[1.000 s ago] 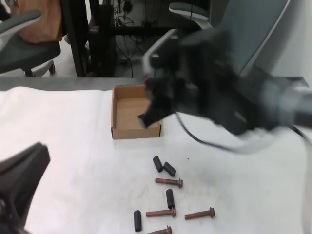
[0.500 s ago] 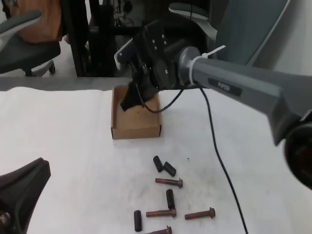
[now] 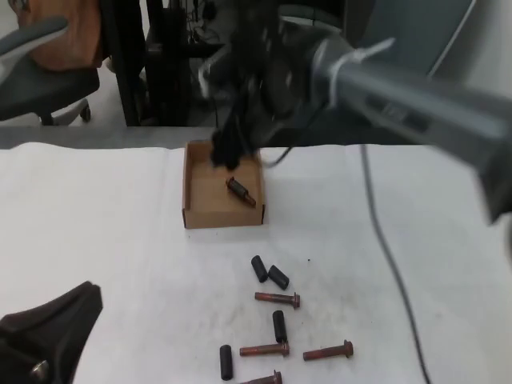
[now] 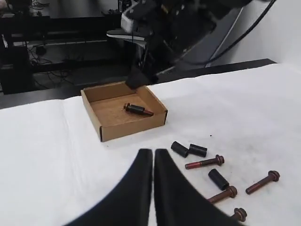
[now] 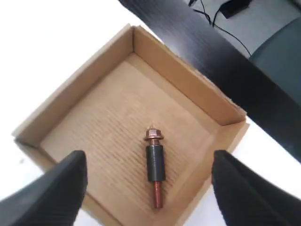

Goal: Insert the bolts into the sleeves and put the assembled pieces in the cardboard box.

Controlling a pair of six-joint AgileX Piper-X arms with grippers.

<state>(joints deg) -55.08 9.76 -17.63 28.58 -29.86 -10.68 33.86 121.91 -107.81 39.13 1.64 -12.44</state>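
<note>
Near left corner: the black left gripper, smooth tapered fingers pressed together, clenched on nothing, over the near part of the white cloth. Further along, the cardboard box: shallow, open-topped, plain brown walls, ribbed corrugated floor. Inside, one assembled piece flat on the floor, apart from the walls: coppery bolt with a flanged hex head, short matte black sleeve round the shank just below the head, threaded end poking out. Directly over the box, the right gripper, black fingers spread wide, released, gripping nothing. Then, on the cloth nearer than the box and a touch to the right, the loose parts: four short black cylindrical sleeves, two of them just beside each other, and four coppery bolts lying flat, scattered among them.
</note>
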